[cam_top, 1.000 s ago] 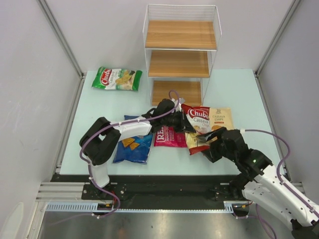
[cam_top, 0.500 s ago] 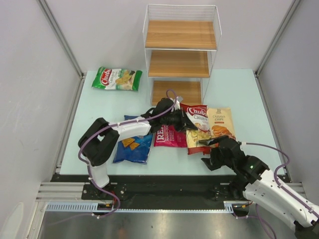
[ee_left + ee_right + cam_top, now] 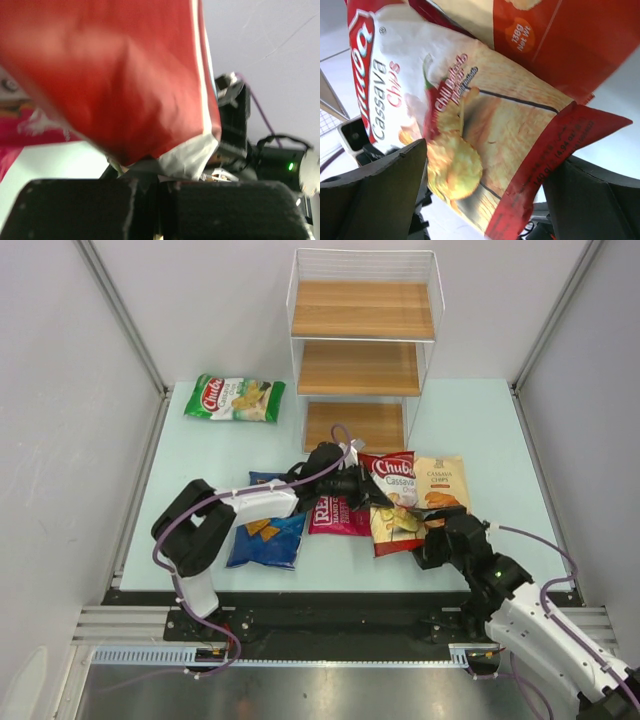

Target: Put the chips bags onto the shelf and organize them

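Observation:
The red Chuba cassava bag (image 3: 394,502) is held up over the table's middle, partly over the orange-and-cream bag (image 3: 441,483). My left gripper (image 3: 362,486) is shut on the red bag's left edge. In the left wrist view the bag's red back (image 3: 110,80) fills the frame above the closed gripper (image 3: 159,182). My right gripper (image 3: 430,540) is open at the bag's near end. In the right wrist view the gripper (image 3: 490,200) has its jaws wide apart on either side of that end (image 3: 470,130). The pink Real bag (image 3: 338,514), blue Doritos bag (image 3: 266,532) and green Chuba bag (image 3: 234,398) lie flat. The shelf (image 3: 364,350) holds nothing.
The shelf stands at the table's far middle, with its lowest board (image 3: 356,426) just behind my left gripper. Grey walls close both sides. The green bag lies alone at the far left.
The right gripper drew back from the red bag, then came forward to its near end. The red bag shifted left in the left gripper, uncovering more of the orange-and-cream bag.

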